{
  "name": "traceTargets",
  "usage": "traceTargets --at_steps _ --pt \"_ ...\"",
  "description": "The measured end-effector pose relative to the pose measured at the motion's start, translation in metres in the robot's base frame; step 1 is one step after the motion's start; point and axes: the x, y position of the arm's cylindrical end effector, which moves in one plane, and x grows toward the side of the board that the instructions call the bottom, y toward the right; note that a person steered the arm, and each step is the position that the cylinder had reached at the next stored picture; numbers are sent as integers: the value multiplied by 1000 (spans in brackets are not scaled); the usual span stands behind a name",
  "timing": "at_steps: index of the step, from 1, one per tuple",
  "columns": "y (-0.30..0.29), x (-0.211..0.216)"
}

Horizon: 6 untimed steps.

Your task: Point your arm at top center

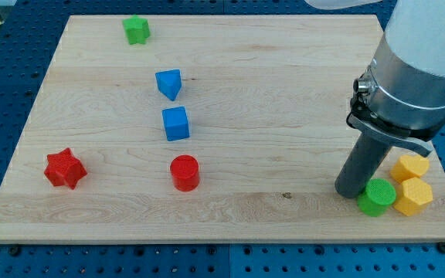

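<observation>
- Standing near the 4 o'clock corner of the tabletop (284, 93), my tip (349, 190) rests on the wood, under the big grey body of the arm.
- This arm carries no jaws at all, only a straight dark rod, so there is nothing to be apart or together.
- Just at 3 o'clock of my tip lies the green cylinder (377, 197); it looks to touch the rod or almost touch it, I cannot tell which.
- Beyond it, further to 3 o'clock, sit two yellow blocks: one yellow hexagon block (410, 166) and a second yellow block (413, 196) above it, close together.
- The place I must point at, the top center, is the middle of the far edge at 12 o'clock; it is bare wood and well apart from my tip.
- Near the middle, a little to 9 o'clock, are the blue wedge block (169, 83) and the blue cube (175, 123), with the red cylinder (184, 173) at 6 o'clock of them.
- The green star block (137, 29) is near the 11 o'clock corner and the red star block (64, 168) near 8 o'clock.
- In my judgement the task is hardly begun: the tip is at the wrong end of the tabletop, and the whole way toward 11 o'clock from it is left.
- That way seems free of blocks, so no block should be pushed.
</observation>
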Motion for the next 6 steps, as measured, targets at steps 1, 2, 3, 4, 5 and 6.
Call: traceTargets --at_steps 1,2,3,4,5,6 --pt "-6 -14" --pt "-19 -65" --pt "-28 -112" --pt "-48 -166" --pt "-84 -217" --pt "-136 -275"
